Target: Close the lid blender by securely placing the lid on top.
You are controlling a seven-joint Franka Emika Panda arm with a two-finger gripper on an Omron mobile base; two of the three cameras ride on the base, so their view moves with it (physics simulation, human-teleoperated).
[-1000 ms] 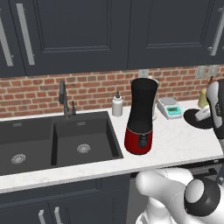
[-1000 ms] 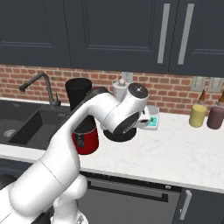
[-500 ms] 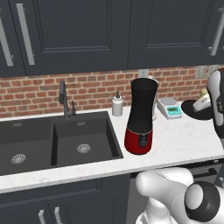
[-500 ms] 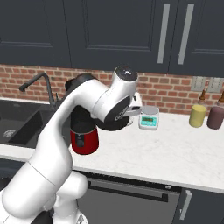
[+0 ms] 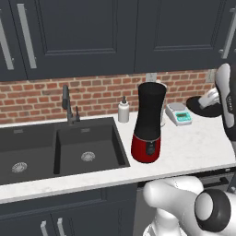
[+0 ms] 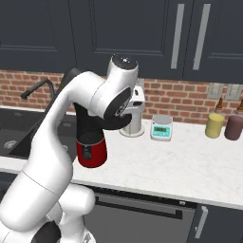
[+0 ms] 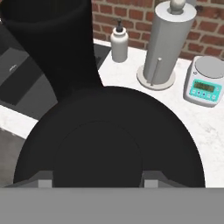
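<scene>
The blender (image 5: pixel 149 120) is a tall black jar on a glossy red base, standing on the white counter beside the sink. To its right, off the counter and apart from the jar, hangs the flat black lid (image 5: pixel 202 107), with my gripper (image 5: pixel 211 99) shut on it. Seen from the hand, the lid (image 7: pixel 109 140) spreads wide across the lower frame, my grey fingertips (image 7: pixel 44 179) at its near edge, and the jar (image 7: pixel 52 48) rises beyond it at the upper left. From the right base, my arm covers the upper part of the blender (image 6: pixel 91 151), and the lid (image 6: pixel 113 124) is a dark shape under the wrist.
A white soap bottle (image 7: pixel 119 43), a grey paper-towel holder (image 7: pixel 168 43) and a white-and-teal scale (image 7: pixel 205 81) stand along the brick wall. The double sink (image 5: pixel 55 150) with its tap lies left of the blender. Yellow (image 6: pixel 214 126) and purple (image 6: pixel 233 127) jars stand far right.
My arm has lifted the lid higher and swung it left, closer to the blender. The blender has not moved.
</scene>
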